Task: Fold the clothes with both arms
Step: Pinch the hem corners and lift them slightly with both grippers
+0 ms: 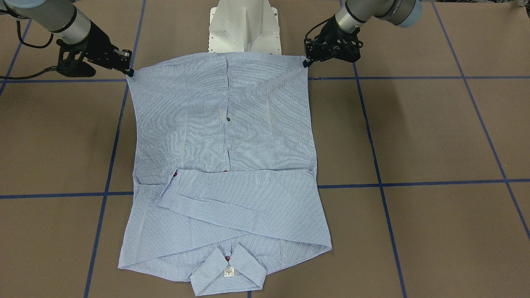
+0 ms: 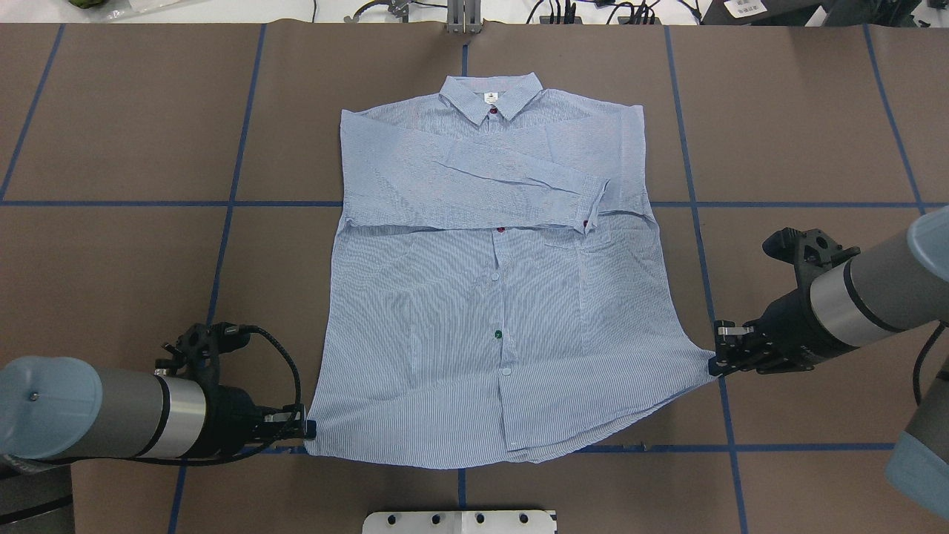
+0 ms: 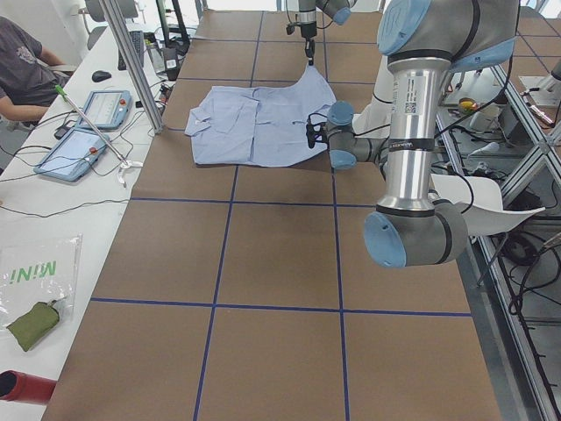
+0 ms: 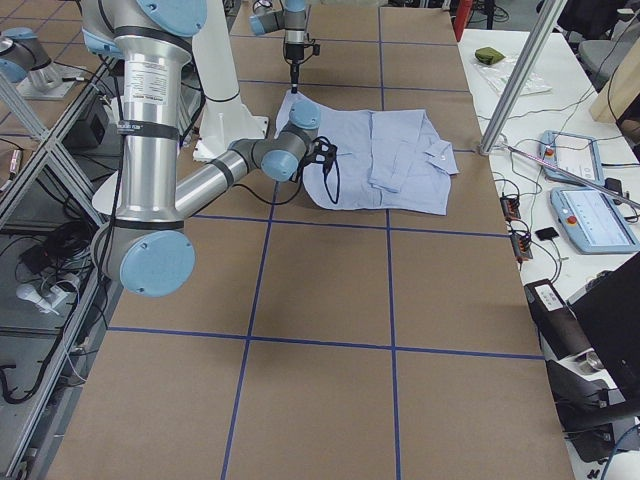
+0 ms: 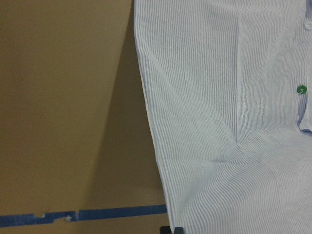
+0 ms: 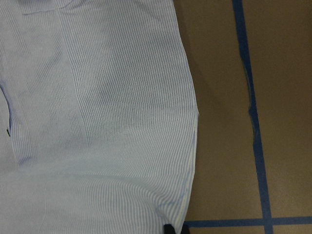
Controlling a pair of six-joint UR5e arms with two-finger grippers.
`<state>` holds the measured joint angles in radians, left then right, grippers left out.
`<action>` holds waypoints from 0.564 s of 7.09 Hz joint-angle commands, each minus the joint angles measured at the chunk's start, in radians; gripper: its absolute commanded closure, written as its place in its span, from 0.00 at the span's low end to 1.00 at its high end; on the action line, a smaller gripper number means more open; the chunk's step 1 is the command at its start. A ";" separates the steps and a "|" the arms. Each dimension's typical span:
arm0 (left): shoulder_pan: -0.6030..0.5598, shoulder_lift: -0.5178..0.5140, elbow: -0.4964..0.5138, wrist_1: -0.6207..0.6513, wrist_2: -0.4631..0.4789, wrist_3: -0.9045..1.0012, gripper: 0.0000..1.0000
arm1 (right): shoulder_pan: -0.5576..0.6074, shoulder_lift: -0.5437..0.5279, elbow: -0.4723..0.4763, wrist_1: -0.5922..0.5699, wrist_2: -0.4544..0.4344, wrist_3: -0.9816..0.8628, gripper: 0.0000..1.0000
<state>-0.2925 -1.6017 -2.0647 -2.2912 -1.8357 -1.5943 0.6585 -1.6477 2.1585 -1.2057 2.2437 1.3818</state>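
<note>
The light blue striped shirt (image 2: 474, 311) lies front up on the brown table, collar (image 2: 489, 95) at the far side. Both its sleeves (image 1: 240, 198) are folded across the chest. My left gripper (image 2: 308, 429) is shut on the left hem corner, which shows in the front view as well (image 1: 305, 63). My right gripper (image 2: 713, 363) is shut on the right hem corner (image 1: 130, 72). Both corners are held a little above the table and the hem is stretched between them. Each wrist view shows striped cloth (image 5: 219, 122) (image 6: 97, 122) running up from a black fingertip (image 6: 168, 228).
The white pedestal base (image 1: 244, 29) stands just behind the hem. Blue tape lines (image 2: 111, 202) grid the table. A side bench along the far edge carries tablets (image 3: 79, 149) and cables, with a person (image 3: 22, 70) seated there. A metal post (image 3: 131, 61) rises near the collar.
</note>
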 commanded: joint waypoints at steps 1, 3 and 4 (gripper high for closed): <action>0.000 -0.004 0.005 -0.001 0.001 0.001 1.00 | 0.001 -0.001 -0.005 0.002 0.001 -0.001 1.00; -0.004 -0.006 0.005 -0.001 0.001 0.001 1.00 | 0.006 0.002 -0.008 0.000 0.002 -0.003 1.00; -0.004 -0.006 0.005 -0.001 0.001 0.001 1.00 | 0.009 0.002 -0.009 0.000 0.002 -0.003 1.00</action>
<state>-0.2950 -1.6072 -2.0602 -2.2918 -1.8346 -1.5938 0.6635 -1.6467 2.1510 -1.2056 2.2452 1.3796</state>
